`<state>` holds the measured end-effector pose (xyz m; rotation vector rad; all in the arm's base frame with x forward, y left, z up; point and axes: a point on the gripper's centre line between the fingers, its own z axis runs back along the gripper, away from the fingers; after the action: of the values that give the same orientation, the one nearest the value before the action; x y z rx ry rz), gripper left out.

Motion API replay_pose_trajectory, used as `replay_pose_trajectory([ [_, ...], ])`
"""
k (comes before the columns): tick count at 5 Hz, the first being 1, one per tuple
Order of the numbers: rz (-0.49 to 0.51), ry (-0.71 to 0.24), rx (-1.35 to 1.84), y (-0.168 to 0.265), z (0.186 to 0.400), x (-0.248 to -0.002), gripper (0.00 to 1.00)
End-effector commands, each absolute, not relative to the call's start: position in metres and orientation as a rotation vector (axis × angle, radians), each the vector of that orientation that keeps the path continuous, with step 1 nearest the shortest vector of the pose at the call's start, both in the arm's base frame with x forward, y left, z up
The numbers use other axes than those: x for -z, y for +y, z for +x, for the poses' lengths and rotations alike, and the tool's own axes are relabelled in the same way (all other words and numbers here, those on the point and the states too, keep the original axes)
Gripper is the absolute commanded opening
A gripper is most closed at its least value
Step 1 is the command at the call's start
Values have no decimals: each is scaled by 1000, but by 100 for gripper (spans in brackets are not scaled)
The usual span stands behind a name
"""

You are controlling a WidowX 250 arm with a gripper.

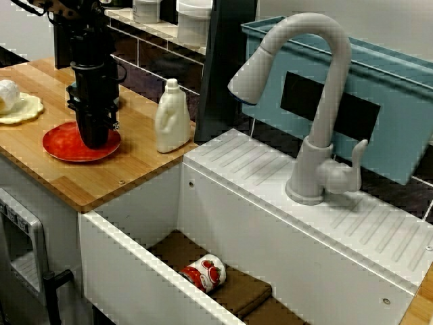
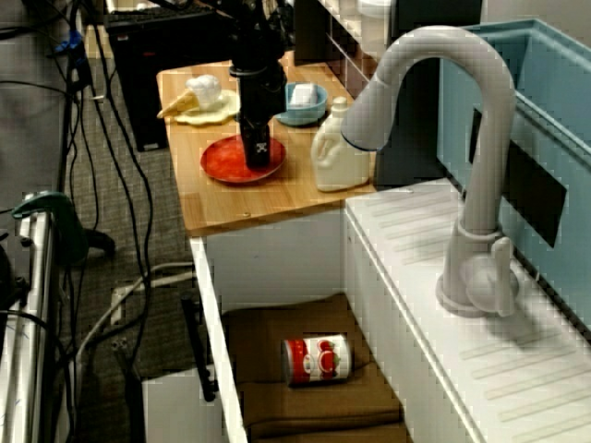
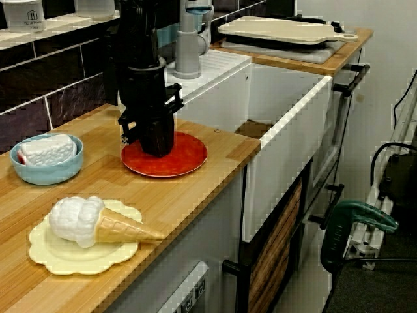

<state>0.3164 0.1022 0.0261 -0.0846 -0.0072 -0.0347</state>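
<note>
My black gripper (image 1: 95,139) points straight down with its tip on or just above a red plate (image 1: 64,145) on the wooden counter (image 1: 135,169). The view from the counter's end shows the gripper (image 3: 156,147) over the back half of the plate (image 3: 186,156). In the view along the sink the gripper (image 2: 259,159) also stands over the plate (image 2: 222,164). Its fingers read as one dark mass, so no gap shows and nothing is visibly held. A white bottle (image 1: 172,118) stands close to the right of the plate.
A blue bowl (image 3: 45,163) with a white block and a toy ice cream cone (image 3: 91,222) on a yellow plate (image 3: 45,251) lie beyond the red plate. A red and white can (image 1: 206,272) lies on a brown mat in the sink (image 1: 142,271). A white faucet (image 1: 318,101) arches over it.
</note>
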Motion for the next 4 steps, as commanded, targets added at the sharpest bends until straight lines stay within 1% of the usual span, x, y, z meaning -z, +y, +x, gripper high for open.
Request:
replay_pose_trajectory([
  [1, -101, -27, 67, 80, 343, -40, 0],
  [2, -93, -34, 83, 63, 349, -36, 0],
  [3, -101, -30, 89, 49, 345, -33, 0],
  [4, -95, -33, 110, 44, 341, -36, 0],
])
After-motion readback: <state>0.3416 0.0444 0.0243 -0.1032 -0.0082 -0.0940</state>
